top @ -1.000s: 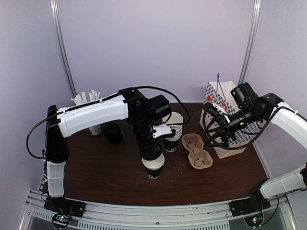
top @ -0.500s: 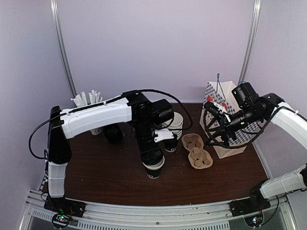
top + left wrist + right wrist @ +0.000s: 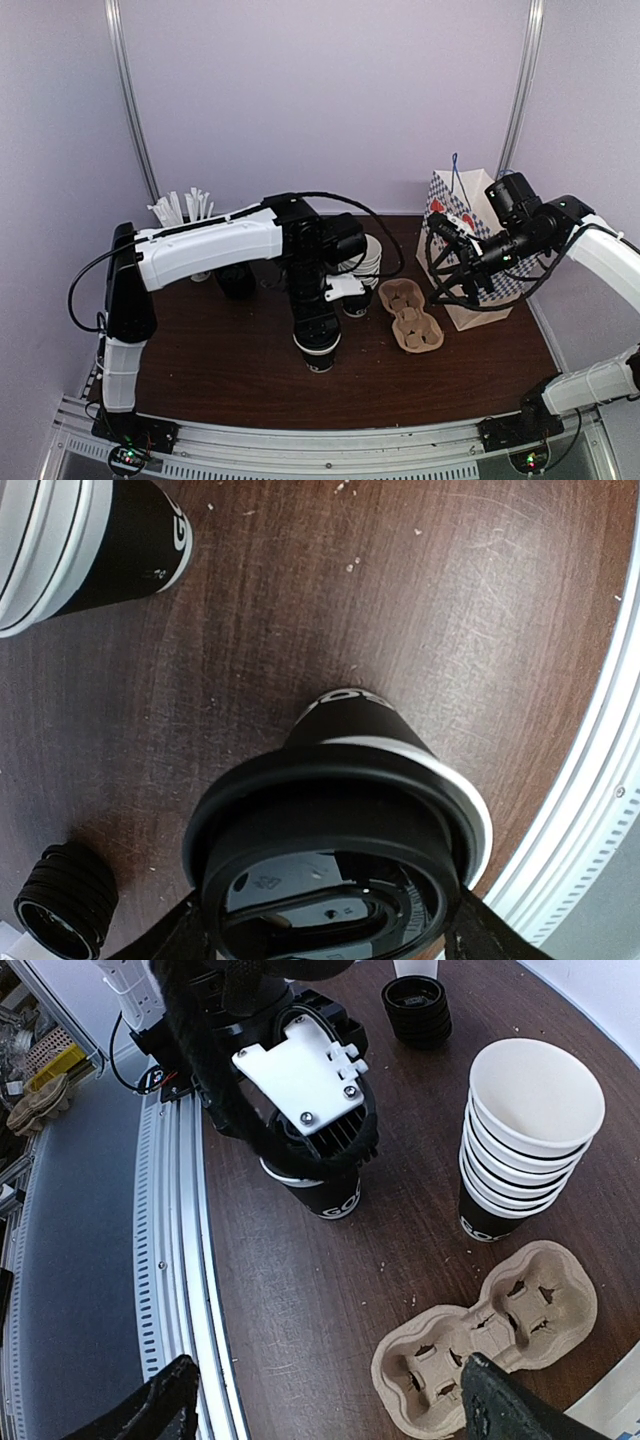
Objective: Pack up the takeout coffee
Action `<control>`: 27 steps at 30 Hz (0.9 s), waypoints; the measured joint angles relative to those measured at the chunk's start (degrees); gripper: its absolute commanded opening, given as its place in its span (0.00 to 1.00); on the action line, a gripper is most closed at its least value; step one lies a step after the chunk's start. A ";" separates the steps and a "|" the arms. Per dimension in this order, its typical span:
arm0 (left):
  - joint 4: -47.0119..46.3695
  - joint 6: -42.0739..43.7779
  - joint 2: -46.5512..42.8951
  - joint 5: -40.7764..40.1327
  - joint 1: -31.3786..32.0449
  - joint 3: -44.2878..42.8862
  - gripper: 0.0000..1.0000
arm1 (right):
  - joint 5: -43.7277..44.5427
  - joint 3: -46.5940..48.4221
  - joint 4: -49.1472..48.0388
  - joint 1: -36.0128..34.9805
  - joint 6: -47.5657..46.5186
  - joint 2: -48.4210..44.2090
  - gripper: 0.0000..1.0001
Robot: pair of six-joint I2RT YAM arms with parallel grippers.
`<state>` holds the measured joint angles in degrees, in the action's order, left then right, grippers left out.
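Note:
The takeout coffee (image 3: 320,358) stands on the dark table near the front, a cup with a white upper and black lower body (image 3: 350,715). Its black dome lid (image 3: 330,880) sits on the rim. My left gripper (image 3: 318,335) is straight above it, and in the left wrist view (image 3: 330,935) the fingers close against both sides of the lid. My right gripper (image 3: 450,265) is open and empty, held in the air above the cardboard carrier; its fingers show wide apart in the right wrist view (image 3: 330,1400). The cup also shows there (image 3: 335,1195) under the left gripper.
A two-slot cardboard carrier (image 3: 410,315) lies right of the cup, beside a patterned paper bag (image 3: 470,250). A stack of lidless cups (image 3: 362,270) stands behind the cup. A stack of black lids (image 3: 235,275) and a cup of white sticks (image 3: 190,215) are at the back left.
My left arm has shifted a little to the right and its gripper has settled lower onto the lidded cup. The right arm has hardly moved.

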<state>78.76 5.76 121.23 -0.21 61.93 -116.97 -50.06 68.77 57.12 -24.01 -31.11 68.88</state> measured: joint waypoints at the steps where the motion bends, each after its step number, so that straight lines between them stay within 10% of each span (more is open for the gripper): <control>1: 0.07 0.00 0.11 0.00 0.04 -0.04 0.76 | 0.00 -0.04 0.00 0.00 0.00 -0.11 0.90; 27: 0.87 0.85 0.35 1.75 0.44 -0.39 0.80 | -0.04 -0.04 -0.07 0.02 0.02 -0.15 0.90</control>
<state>79.64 6.61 121.58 1.54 62.37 -117.36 -50.11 68.73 57.06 -23.99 -31.09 68.73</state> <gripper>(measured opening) 0.795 0.900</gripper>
